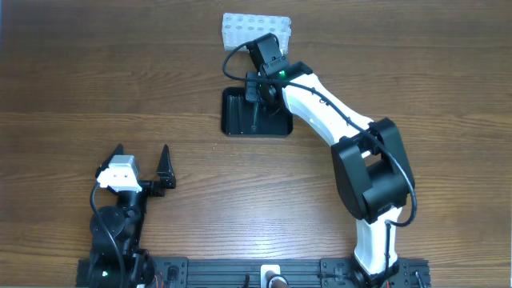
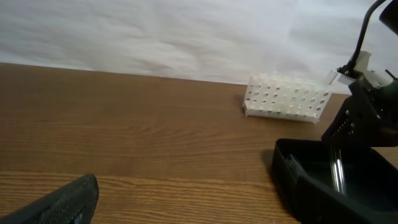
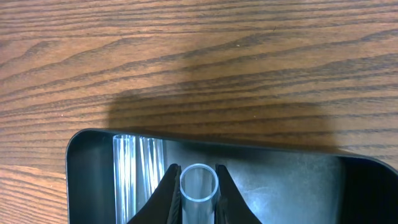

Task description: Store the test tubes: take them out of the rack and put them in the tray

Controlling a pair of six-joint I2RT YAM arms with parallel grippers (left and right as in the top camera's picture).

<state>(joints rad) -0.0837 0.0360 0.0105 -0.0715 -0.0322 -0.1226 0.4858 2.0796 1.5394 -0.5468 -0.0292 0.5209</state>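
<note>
My right gripper (image 1: 254, 102) hangs over the black tray (image 1: 232, 122), shut on a clear test tube (image 3: 199, 190) held between its fingers (image 3: 166, 193) above the tray floor. Two other clear tubes (image 3: 138, 174) lie side by side in the tray (image 3: 87, 180) near one wall. The white rack (image 1: 256, 30) stands just beyond the tray at the table's far side; in the left wrist view the rack (image 2: 286, 98) sits behind the tray (image 2: 311, 180), with a tube (image 2: 337, 171) hanging into it. My left gripper (image 1: 142, 158) rests open near its base, far from both.
Bare wooden table surrounds the tray and rack. The right arm (image 1: 320, 104) stretches diagonally from its base at the bottom right toward the tray. A white wall (image 2: 155, 37) backs the table's far edge.
</note>
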